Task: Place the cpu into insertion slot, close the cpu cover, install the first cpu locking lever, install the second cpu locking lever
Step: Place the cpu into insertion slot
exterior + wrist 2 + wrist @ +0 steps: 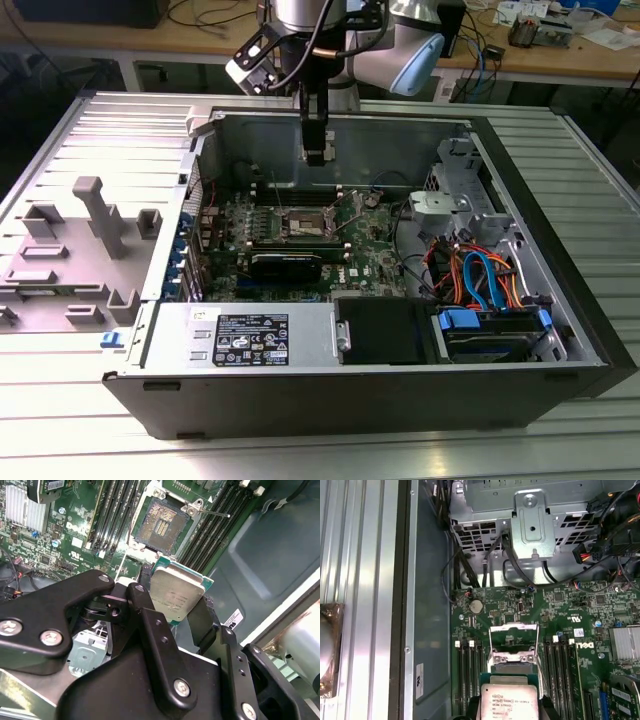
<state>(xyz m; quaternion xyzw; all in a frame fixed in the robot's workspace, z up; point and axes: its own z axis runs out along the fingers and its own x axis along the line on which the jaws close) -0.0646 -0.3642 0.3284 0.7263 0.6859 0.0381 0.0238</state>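
Nearest you, in the second wrist view, the gripper (172, 605) is closed to the width of the cpu (180, 587), with its two black fingers (142, 605) pinching opposite edges of the chip. The cpu hangs in the air above the green motherboard (75, 545), apart from the insertion slot (161, 526). The slot lies uncovered beyond it, its brownish-gold centre showing. A thin metal lever (216, 514) juts out just beside the slot, and memory slots (112, 515) run along both sides.

In the first wrist view the chip's grey top carries several lines of small print, and the picture's edge cuts the chip off. Past it you see the cpu cover (514, 641) swung open. Farther on are a coin cell (476, 606), black cables and a silver bracket (532, 525). A white sticker (419, 680) sits on the case wall, too small to read.

In the exterior view the gripper hovers over the slot inside the open computer case (300, 395), and the chip at its tip is too small to make out. A labelled power supply (250, 335) lies at the near wall. Orange and blue cables (480, 275) crowd the exterior view's right, and a grey fixture (95, 215) stands on the ribbed table at the exterior view's left.
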